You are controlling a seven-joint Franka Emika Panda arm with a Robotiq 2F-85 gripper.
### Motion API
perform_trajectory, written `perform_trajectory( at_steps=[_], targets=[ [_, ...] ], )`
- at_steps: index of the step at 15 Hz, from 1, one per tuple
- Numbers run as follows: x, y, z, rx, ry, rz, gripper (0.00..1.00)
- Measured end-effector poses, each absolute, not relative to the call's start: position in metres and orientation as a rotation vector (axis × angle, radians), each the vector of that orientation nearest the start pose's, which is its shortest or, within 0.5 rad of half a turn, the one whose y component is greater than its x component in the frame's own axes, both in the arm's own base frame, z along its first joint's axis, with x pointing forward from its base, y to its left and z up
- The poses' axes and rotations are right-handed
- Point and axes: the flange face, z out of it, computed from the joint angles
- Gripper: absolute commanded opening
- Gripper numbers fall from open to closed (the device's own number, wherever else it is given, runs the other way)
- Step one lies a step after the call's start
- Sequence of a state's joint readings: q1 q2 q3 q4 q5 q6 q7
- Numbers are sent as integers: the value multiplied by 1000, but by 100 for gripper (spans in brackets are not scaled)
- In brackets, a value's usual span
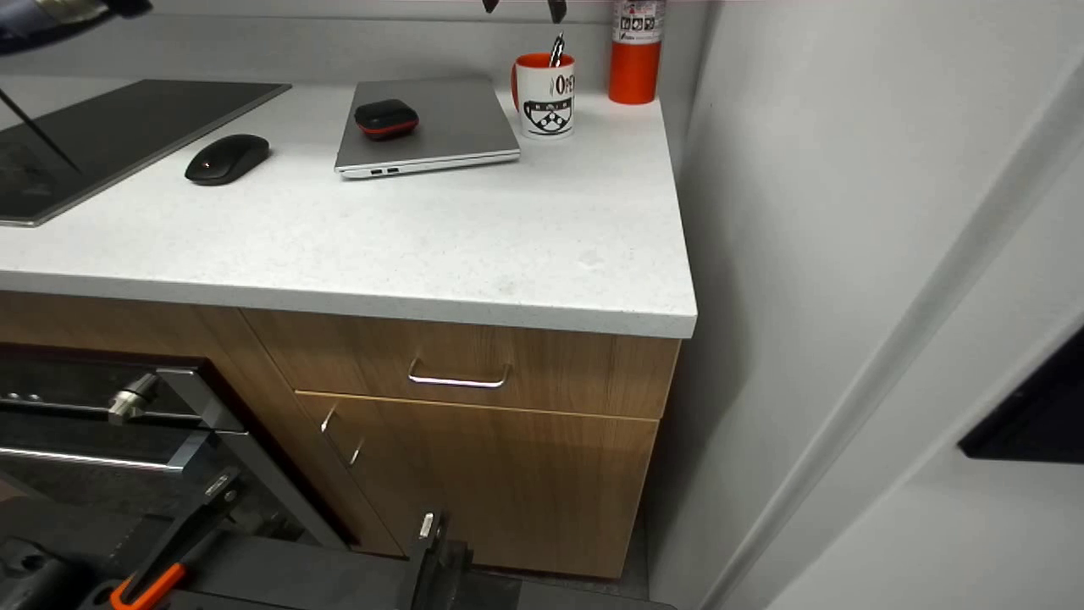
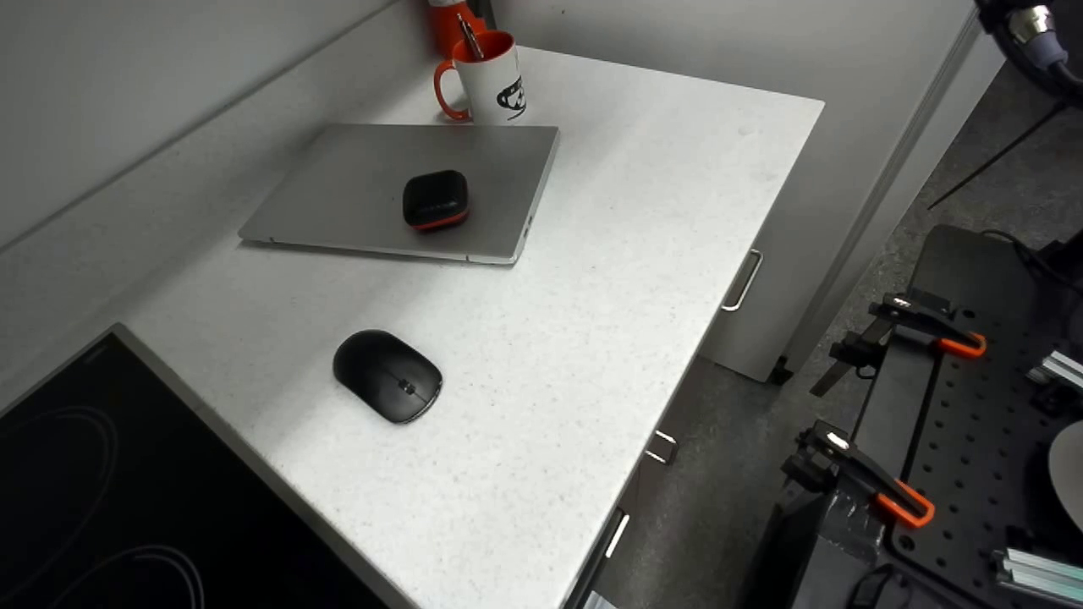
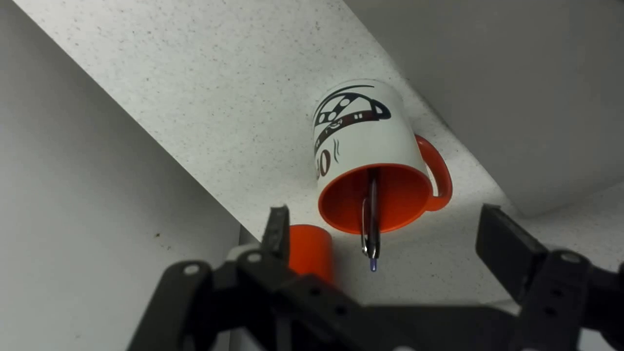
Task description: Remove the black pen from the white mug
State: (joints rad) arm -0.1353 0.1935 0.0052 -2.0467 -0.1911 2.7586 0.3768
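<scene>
The white mug (image 1: 540, 89), red-orange inside and printed in black, stands upright on a pale speckled table (image 1: 423, 246); the black pen (image 3: 374, 209) is inside it, leaning, its clip end rising above the rim; in an exterior view that end tilts a little past 12 o'clock. The pincer (image 3: 385, 229) hangs over the mug, its two fingers (image 3: 507, 246) spread wide apart; in the wrist view they stand at about 8 and 4 o'clock of the mug, and the pen's raised end shows between them, pointing to 6 o'clock; in an exterior view only the dark fingertips are visible, at the top edge, just above the pen and apart from it.

Around them, with the mug as the centre of the dial in an exterior view: a closed grey laptop (image 1: 457, 106) lies just beside it toward 9 o'clock; a small black case (image 1: 386, 117) with a red band rests on the laptop; a red cylinder (image 1: 633, 72) with a white label stands near the mug, between 2 and 3 o'clock; a black computer mouse (image 1: 227, 159) lies well apart, between 8 and 9 o'clock; beyond the mouse is a dark glass cooktop (image 1: 169, 106), toward 9 o'clock; a wood-fronted drawer (image 1: 576, 377) sits under the table's front edge, toward 6 o'clock.
</scene>
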Motion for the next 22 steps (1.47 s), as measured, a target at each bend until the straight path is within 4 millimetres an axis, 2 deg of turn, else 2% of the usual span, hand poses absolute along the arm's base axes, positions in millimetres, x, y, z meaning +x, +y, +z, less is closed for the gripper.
perform_trajectory(
  at_steps=[12,16,22],
  targets=[
    [620,-78,401,-3040,541,-843,100],
    [636,-91,388,-3016,541,-934,100],
    [670,-97,369,-2933,515,-1067,100]
  ],
)
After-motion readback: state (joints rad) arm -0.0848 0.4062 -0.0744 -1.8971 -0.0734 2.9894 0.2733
